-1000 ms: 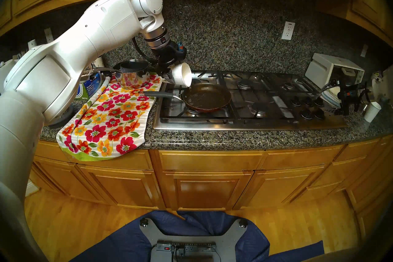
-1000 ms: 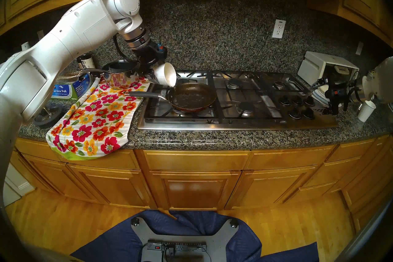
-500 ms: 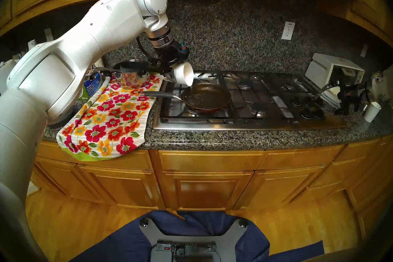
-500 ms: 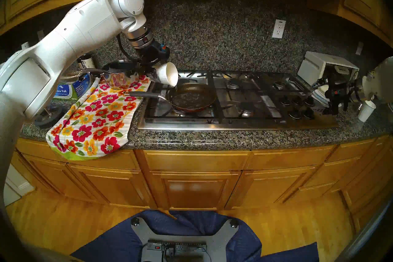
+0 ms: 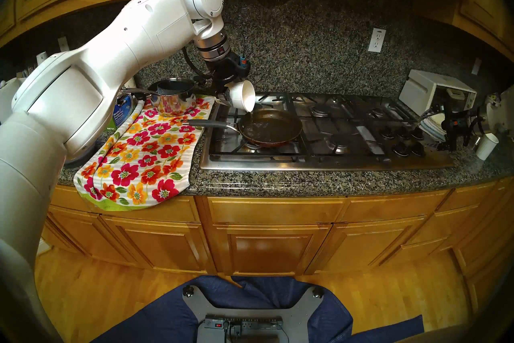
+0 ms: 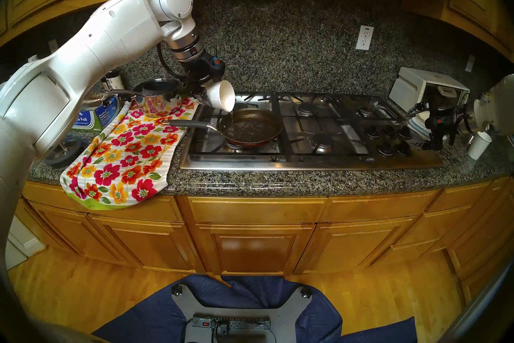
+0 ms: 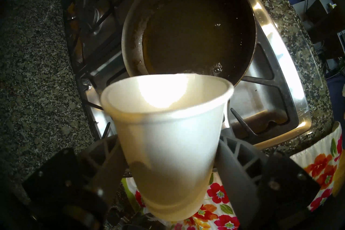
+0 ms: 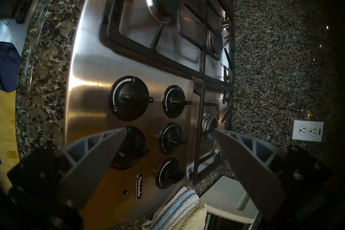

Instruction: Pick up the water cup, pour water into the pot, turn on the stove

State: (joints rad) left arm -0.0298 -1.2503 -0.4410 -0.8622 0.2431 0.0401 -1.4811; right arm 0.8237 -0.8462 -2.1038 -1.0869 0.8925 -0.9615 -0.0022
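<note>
Progress: pickup is done and the pour is under way; lighting the stove looks untouched, as no flame shows at any burner
Left hand: pinching the water cup low on its body, a finger pressed on each side
Water cup: white, tapered paper cup, tipped steeply with its mouth toward 4 o'clock in the head view; a thin stream falls from its lip
Cup place: in the air over the pot's 10 o'clock rim, not touching it
Pot: wide shallow pan, dark inside, reddish-brown outside, on the front-left burner of the stove; water glints and ripples on its floor; its grey handle points to 9 o'clock over the flowered towel
Right hand: spread wide and empty, hovering above the cluster of black knobs at the stove's 3 o'clock end
Left to do: finish emptying the cup, probably set it on the desk, then turn a knob; which knob serves the pan's burner I cannot tell
Bystanders: steel saucepan on the towel, and another white cup at 3 o'clock
</note>
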